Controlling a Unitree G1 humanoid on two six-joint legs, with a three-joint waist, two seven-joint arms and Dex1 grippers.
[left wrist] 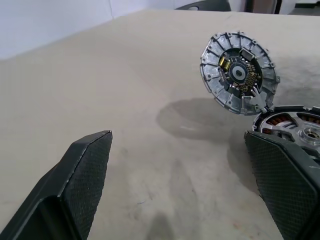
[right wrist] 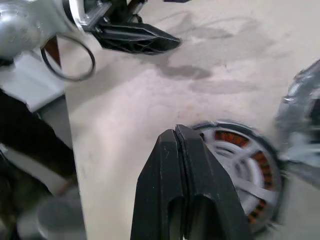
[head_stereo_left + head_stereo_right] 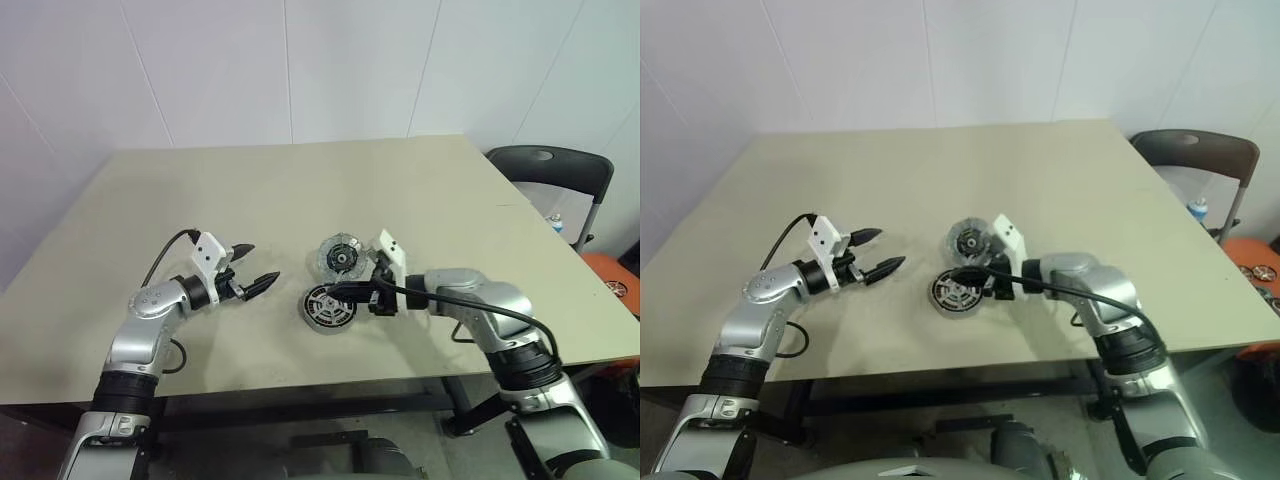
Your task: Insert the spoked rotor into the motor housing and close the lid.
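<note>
Motor housing on the table with rotor seated, lid standing open, left gripper wide apart and empty, right gripper pinched closed, empty, over the housing

In the right wrist view the lid is blurred and cut by the frame edge; its segments cannot be made out. The right hand, fingers pressed together, covers part of the motor housing, so part of the rim is hidden. In the left wrist view the housing is cut by the frame edge and partly behind one finger of the left hand. From the head views, whether the spoked rotor is fully seated cannot be told; its spokes are too small to count.
</note>
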